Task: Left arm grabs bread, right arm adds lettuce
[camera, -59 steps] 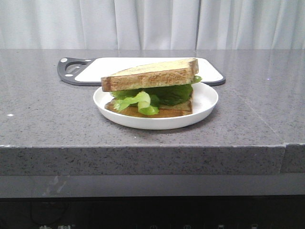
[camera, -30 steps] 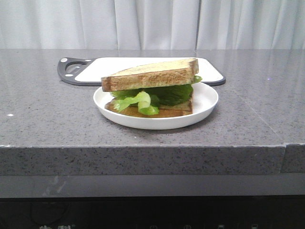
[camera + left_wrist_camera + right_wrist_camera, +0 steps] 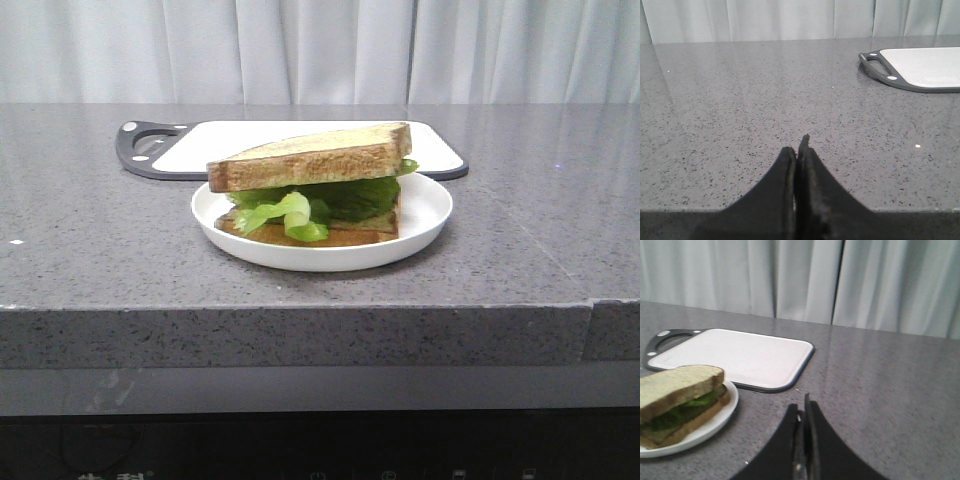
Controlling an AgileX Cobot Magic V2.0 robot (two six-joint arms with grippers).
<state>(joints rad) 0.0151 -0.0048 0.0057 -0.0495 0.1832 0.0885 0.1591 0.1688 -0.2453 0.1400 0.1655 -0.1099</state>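
The bread (image 3: 312, 155) lies tilted as the top slice of a sandwich on a white plate (image 3: 430, 210). The lettuce (image 3: 300, 208) sits under it, on a thinner bottom slice (image 3: 345, 236). The bread (image 3: 675, 385), the lettuce (image 3: 700, 400) and the plate (image 3: 715, 422) also show in the right wrist view. My left gripper (image 3: 799, 145) is shut and empty, over bare counter away from the plate. My right gripper (image 3: 801, 407) is shut and empty, beside the plate. Neither arm shows in the front view.
A white cutting board with a black rim and handle (image 3: 160, 150) lies flat behind the plate; it also shows in the left wrist view (image 3: 920, 67) and the right wrist view (image 3: 735, 357). The grey stone counter (image 3: 100, 260) has a front edge near the camera. Curtains hang behind.
The whole front view has shifted slightly to the left; the sandwich, plate and board keep their places relative to each other.
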